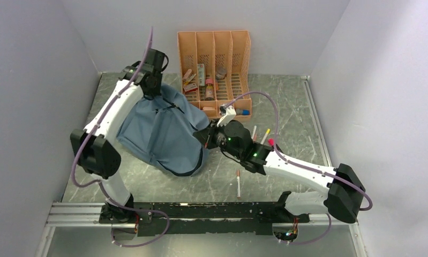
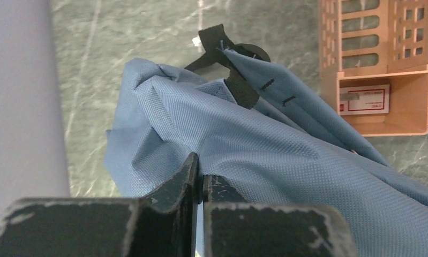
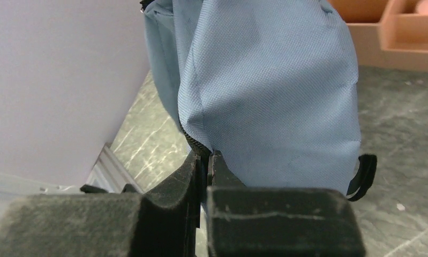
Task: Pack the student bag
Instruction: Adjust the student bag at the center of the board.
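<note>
The dusty-blue student bag (image 1: pixel 160 131) is held off the table between my two arms. My left gripper (image 1: pixel 151 91) is shut on the bag's fabric at its far top edge; in the left wrist view (image 2: pixel 200 174) the jaws pinch a fold of blue cloth (image 2: pixel 265 155), with the black handle (image 2: pixel 230 64) beyond. My right gripper (image 1: pixel 205 138) is shut on the bag's near right edge; in the right wrist view (image 3: pixel 206 160) the jaws clamp the black zip trim and blue fabric (image 3: pixel 265 91). Several pens (image 1: pixel 238 183) lie on the table.
An orange slotted file organizer (image 1: pixel 216 53) with small items stands at the back wall, close behind the bag. Pens (image 1: pixel 266 136) lie beside my right arm. White walls close in left, right and back. A metal rail (image 1: pixel 83 211) runs along the near edge.
</note>
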Robot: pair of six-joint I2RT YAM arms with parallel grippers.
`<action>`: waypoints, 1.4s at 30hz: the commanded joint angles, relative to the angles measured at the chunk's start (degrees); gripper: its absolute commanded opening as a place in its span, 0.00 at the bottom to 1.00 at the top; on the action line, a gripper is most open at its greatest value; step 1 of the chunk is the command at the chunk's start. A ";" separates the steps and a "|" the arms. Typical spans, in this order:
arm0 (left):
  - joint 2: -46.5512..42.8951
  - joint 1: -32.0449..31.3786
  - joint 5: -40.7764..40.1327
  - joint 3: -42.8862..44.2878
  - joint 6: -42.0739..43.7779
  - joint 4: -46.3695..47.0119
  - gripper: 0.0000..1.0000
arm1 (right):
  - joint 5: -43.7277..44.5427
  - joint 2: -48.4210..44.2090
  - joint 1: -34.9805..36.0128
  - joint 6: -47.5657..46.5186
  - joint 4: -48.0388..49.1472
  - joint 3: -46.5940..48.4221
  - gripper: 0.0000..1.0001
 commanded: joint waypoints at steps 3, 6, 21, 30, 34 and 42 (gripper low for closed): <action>6.81 1.53 3.68 -0.76 0.32 5.70 0.05 | 4.01 3.32 -0.10 1.18 -3.93 -5.42 0.04; 9.27 1.21 4.00 -0.97 -0.20 4.77 0.05 | 3.47 6.26 -1.16 -1.19 -5.11 -6.01 0.07; -3.80 0.08 -3.60 -25.94 -7.38 5.41 0.05 | 0.28 18.50 -7.24 -10.36 -8.41 -3.09 0.17; -6.24 0.08 -1.05 -18.50 -8.60 7.74 0.51 | 0.33 10.61 -7.65 -16.01 -4.32 -3.19 0.51; -11.62 0.57 -3.27 -18.57 -10.35 8.19 0.57 | -0.50 7.38 -7.69 -15.88 -1.17 -3.23 0.60; -26.73 1.22 13.92 -31.31 -9.89 23.31 0.65 | 2.31 6.41 -7.65 -17.06 -0.79 -0.22 0.66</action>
